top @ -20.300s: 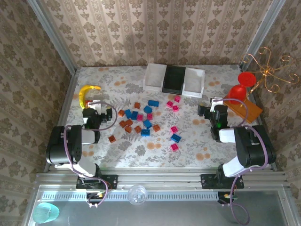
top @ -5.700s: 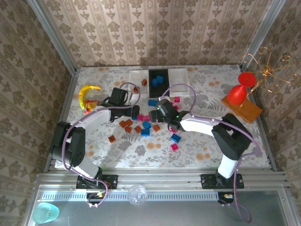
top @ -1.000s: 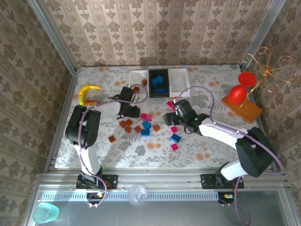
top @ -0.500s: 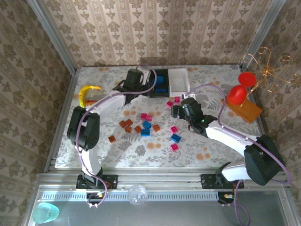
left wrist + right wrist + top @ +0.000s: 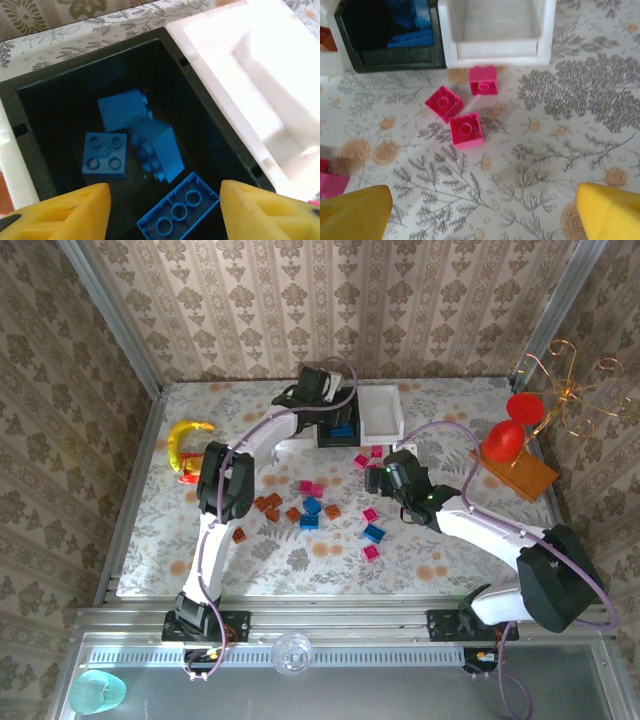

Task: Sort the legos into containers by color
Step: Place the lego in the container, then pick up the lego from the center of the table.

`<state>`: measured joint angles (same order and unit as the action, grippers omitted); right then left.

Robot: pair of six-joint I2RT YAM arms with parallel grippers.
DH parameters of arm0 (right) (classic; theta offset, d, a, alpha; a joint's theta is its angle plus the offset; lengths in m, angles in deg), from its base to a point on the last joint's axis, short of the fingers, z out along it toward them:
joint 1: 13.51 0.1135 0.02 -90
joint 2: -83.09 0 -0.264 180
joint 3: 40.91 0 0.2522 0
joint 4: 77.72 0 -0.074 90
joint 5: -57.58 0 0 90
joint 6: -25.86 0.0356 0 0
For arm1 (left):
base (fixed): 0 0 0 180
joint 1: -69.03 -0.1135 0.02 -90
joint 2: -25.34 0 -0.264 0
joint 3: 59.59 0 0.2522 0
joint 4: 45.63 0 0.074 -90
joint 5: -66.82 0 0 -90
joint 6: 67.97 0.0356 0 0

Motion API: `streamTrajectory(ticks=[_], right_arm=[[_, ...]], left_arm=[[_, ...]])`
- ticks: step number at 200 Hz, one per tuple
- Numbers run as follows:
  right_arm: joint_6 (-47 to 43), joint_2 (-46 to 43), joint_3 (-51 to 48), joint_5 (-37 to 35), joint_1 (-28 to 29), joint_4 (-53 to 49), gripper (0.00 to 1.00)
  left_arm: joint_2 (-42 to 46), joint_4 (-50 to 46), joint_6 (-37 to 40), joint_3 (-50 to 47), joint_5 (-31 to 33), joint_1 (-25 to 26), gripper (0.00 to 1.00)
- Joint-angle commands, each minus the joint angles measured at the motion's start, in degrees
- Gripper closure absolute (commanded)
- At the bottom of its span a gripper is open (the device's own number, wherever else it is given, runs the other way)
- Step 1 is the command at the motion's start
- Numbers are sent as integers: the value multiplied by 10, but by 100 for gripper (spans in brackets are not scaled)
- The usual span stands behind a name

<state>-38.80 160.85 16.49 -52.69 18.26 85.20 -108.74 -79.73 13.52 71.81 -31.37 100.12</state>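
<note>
Flanking the legos: banana, orange board.

Bright, even light; the white tray glares.

Damask-patterned beige walls enclose a floral-clothed table edged by an aluminium rail

left arm far forward, left fingers apart — right arm bent inward, right fingers wide apart
</note>
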Motion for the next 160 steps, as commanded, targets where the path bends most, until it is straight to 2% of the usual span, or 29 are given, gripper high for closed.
streamTrajectory(ticks=[1,15,47,71,109,160], right_arm=[[14,15,-11,21,3,-36,5],[4,51,4,27,2,-36,5],[-31,150,71,35,-12,-25,7],[-53,220,125,51,-31,-29,11],[-77,304,195,69,-45,-44,21],[-101,354,247,91,-50,-62,40]], left_arm=[[67,-27,4,-18,-24,-4,33],[128,5,-10,-98,-41,-2,31],[291,143,-57,-343,-68,-3,24],[370,175,-80,-459,-71,-5,23],[449,206,-109,-575,-71,-5,23],[497,191,-96,-622,-48,-5,23]])
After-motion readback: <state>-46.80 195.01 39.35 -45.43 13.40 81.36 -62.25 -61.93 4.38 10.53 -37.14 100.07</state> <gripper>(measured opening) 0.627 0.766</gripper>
